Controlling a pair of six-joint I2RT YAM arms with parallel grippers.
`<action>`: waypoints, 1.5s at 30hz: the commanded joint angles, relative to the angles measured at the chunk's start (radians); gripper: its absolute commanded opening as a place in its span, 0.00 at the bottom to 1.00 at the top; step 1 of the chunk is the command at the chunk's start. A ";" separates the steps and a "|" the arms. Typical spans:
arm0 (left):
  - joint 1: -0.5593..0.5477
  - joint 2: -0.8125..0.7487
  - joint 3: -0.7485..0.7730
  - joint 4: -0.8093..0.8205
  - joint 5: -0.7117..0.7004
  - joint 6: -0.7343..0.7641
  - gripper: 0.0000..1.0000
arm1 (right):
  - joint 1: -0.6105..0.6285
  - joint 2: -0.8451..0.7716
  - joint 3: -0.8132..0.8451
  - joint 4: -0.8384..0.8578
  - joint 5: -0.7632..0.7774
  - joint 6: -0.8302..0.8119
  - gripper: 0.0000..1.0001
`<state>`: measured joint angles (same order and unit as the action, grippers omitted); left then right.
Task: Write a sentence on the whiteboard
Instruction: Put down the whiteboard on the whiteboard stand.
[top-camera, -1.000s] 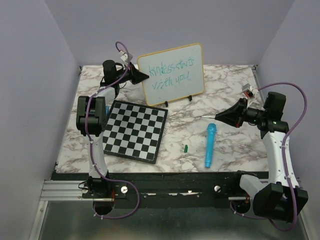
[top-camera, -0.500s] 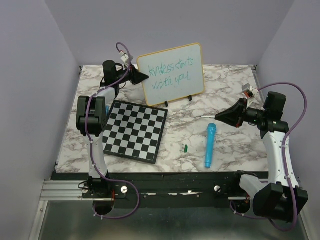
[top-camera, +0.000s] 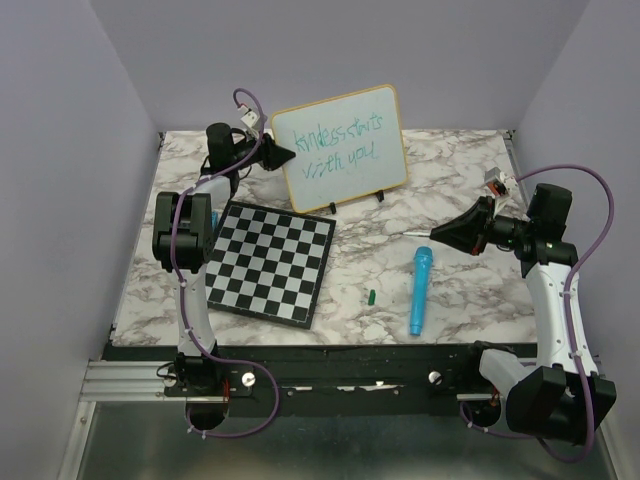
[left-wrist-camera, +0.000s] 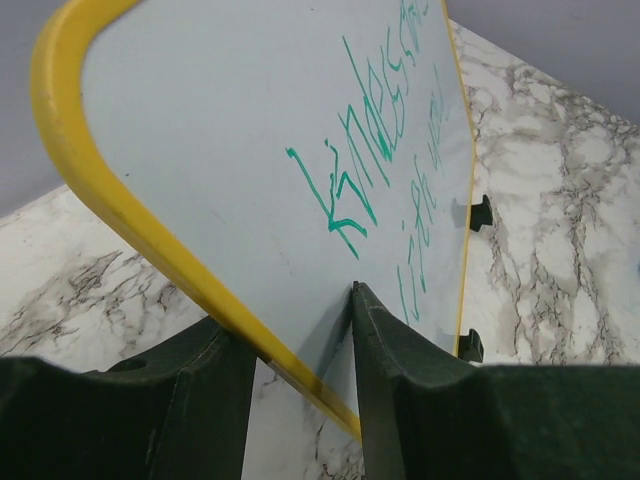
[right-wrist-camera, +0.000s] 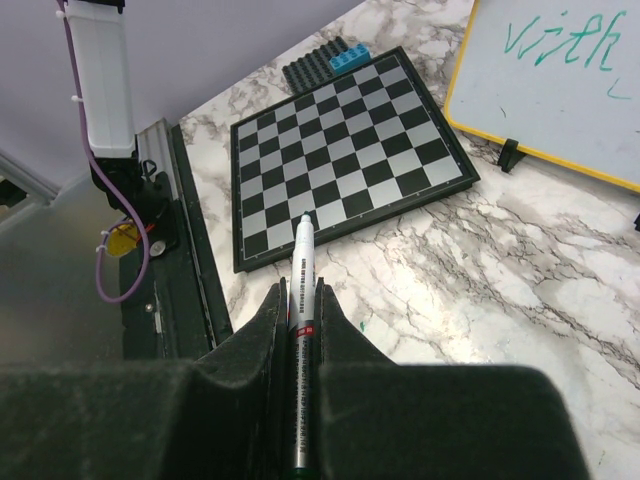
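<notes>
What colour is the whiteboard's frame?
Yellow-orange; the frame shows best in the left wrist view.

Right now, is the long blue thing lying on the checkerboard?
No, the long blue thing lies on the bare marble table, apart from the checkerboard and off to its right.

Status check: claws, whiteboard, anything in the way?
Left claw astride whiteboard edge, grip unclear. Right claw shut on marker, clear of the board. Sentence written, two green lines. Chessboard lies flat in front of whiteboard.
</notes>
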<state>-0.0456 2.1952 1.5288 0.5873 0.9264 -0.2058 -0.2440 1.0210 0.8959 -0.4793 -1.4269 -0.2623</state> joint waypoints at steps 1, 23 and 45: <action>0.018 0.015 -0.024 0.000 -0.066 0.123 0.47 | -0.005 -0.004 -0.009 0.004 -0.027 -0.005 0.01; 0.018 0.001 -0.064 0.131 -0.038 0.040 0.64 | -0.005 -0.004 -0.011 0.004 -0.024 -0.006 0.01; 0.119 -0.265 -0.380 0.404 -0.144 -0.187 0.99 | -0.005 -0.021 -0.009 -0.005 -0.007 -0.020 0.01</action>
<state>0.0593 2.0693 1.2133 0.9485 0.8589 -0.3939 -0.2440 1.0187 0.8959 -0.4797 -1.4265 -0.2634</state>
